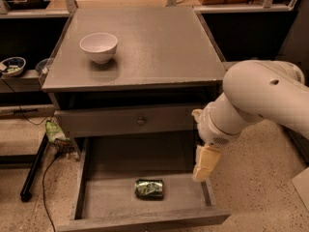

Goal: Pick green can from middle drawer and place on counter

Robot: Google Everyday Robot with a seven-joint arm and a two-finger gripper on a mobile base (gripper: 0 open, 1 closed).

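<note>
Camera view: jaws below grey counter

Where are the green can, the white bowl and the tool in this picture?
green can [149,188], camera view, middle of its side, lying in the middle drawer [108,197].
white bowl [98,46], camera view, its outer wall, on the counter [159,47].
tool [200,174], camera view, its lower tip, near the drawer's right wall.
</note>
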